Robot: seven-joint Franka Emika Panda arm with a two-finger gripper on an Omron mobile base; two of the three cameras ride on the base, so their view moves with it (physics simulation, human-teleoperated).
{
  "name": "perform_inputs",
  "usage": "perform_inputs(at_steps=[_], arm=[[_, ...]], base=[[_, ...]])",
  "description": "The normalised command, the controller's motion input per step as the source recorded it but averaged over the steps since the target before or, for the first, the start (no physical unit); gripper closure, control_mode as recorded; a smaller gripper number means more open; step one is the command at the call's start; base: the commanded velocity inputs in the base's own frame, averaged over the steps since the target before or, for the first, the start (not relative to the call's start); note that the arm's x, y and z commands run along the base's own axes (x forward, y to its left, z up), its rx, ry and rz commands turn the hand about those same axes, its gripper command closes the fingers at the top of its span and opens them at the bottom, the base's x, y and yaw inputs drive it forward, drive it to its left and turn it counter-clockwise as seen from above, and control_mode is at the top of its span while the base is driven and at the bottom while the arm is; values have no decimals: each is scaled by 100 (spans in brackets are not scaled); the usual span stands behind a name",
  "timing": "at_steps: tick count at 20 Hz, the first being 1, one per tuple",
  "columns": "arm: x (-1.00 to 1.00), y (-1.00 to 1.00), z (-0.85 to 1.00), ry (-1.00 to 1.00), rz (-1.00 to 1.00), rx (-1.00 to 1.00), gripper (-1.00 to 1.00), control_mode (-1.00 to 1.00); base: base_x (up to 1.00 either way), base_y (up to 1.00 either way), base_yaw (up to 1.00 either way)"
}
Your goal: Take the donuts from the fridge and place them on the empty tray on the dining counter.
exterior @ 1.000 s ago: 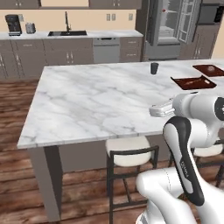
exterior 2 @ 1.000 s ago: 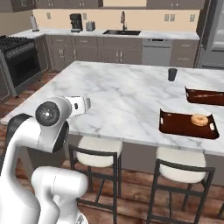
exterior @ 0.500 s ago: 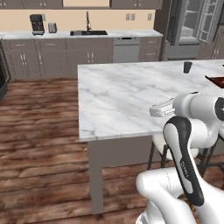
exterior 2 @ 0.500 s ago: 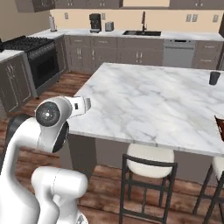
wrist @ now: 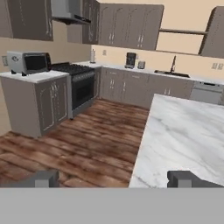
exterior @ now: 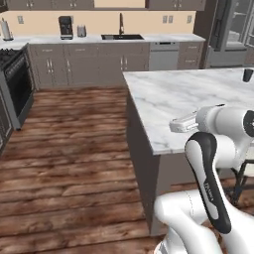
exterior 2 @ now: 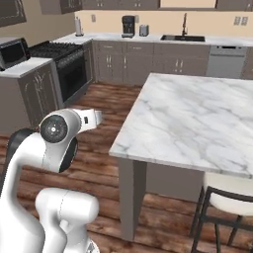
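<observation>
Tool (wrist: 113, 178) is spread wide and carries nothing, its two dark fingertips (wrist: 43, 179) standing apart over the near corner of the dining tabletop (exterior 2: 197, 116). Beyond the far end of that tabletop, off to the right, the fridge (exterior: 229, 31) stands at the kitchen wall, only partly in view, and I can't make out whether it holds donuts. A dark cup (exterior: 247, 75) sits on the tabletop's far side. As I judge it, the task remains unfinished: the tool is empty and the fridge is well apart from it.
</observation>
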Motion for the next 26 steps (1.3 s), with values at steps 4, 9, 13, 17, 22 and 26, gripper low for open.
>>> perform_inputs(at_steps=[4, 9, 13, 17, 22, 26], arm=[[0, 0, 0, 0, 0, 0, -100, 100], [0, 0, 0, 0, 0, 0, -100, 100], [0, 0, 0, 0, 0, 0, -100, 100], [0, 0, 0, 0, 0, 0, -100, 100], [0, 0, 0, 0, 0, 0, -100, 100], [0, 0, 0, 0, 0, 0, -100, 100]], base=[[5, 100, 3], [36, 100, 10], [77, 100, 5], [100, 73, -4], [100, 4, -12], [100, -2, -24]])
